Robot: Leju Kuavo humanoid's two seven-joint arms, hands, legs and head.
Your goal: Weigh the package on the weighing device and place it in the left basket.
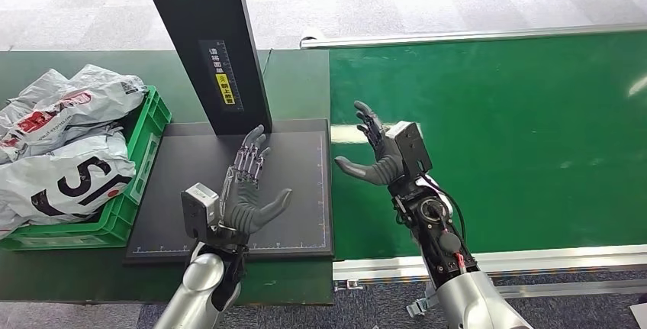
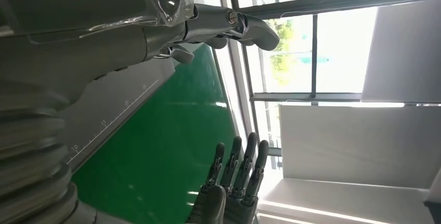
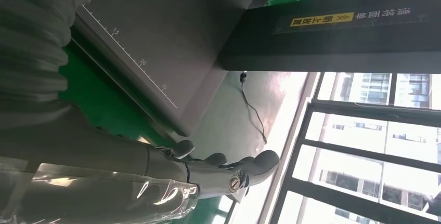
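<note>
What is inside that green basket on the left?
The green basket holds grey and white plastic mailing packages, heaped above its rim. Whatever lies beneath the top packages is covered, so how many there are cannot be told.

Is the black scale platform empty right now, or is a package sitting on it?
Empty. The flat black scale platform carries no package; the open left hand hovers over it, holding nothing.
</note>
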